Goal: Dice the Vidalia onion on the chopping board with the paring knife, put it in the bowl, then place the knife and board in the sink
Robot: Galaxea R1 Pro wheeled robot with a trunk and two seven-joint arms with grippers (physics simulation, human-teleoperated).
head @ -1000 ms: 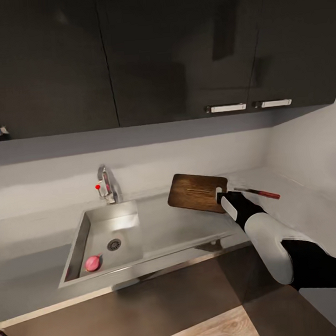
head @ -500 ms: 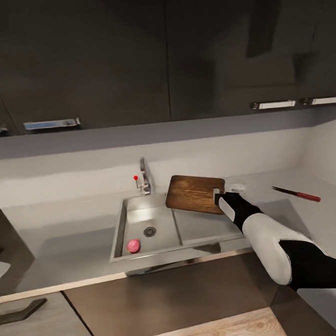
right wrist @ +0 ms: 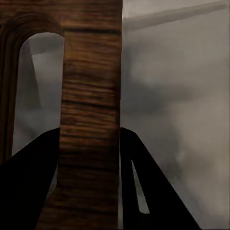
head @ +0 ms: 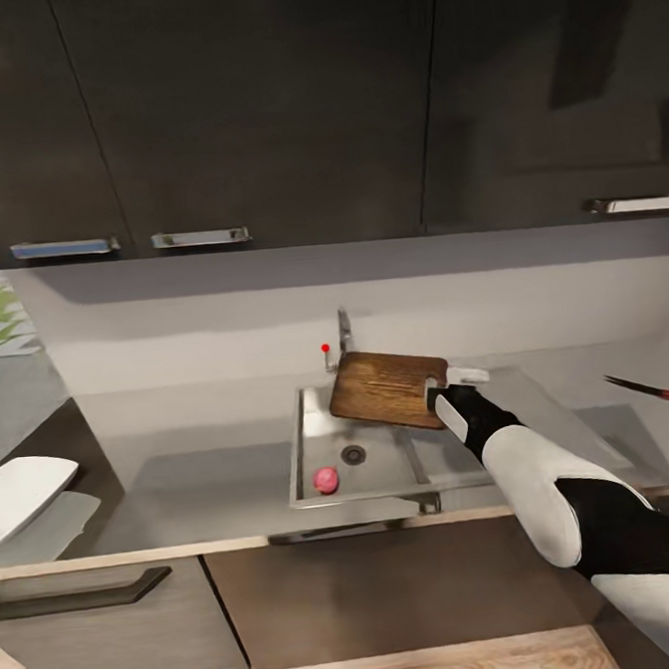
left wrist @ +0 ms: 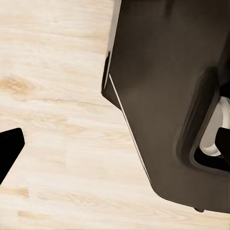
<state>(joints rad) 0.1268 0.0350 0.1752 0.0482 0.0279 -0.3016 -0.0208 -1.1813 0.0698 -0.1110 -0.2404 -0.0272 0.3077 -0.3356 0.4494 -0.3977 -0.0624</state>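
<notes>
1. Dark brown wood marked the chopping board (head: 388, 388), which hung in the air over the sink (head: 454, 471), above the back edge of the basin and just in front of the faucet (head: 343, 336).
2. The right gripper (head: 440, 389) pinched the board at its slotted short end; in the right wrist view both black fingers (right wrist: 143, 182) pressed against the wooden strip (right wrist: 91, 120) beside the handle slot.
3. A pink, roundish thing, probably the Vidalia onion (head: 327, 480), lay in the basin near its front left corner, close to the round drain (head: 354, 455).
4. The paring knife (head: 653, 390) lay on the countertop (head: 193, 454) towards its right end, well apart from the sink.
5. The white bowl (head: 21, 493) sat at the countertop's far left end.
6. The left wrist view looked down on pale wooden floor (left wrist: 52, 120) and a dark body part of the robot (left wrist: 167, 96); a black shape (left wrist: 8, 148) at its edge may have been a finger of the left gripper, and whether that gripper was spread or pressed together could not be told.
</notes>
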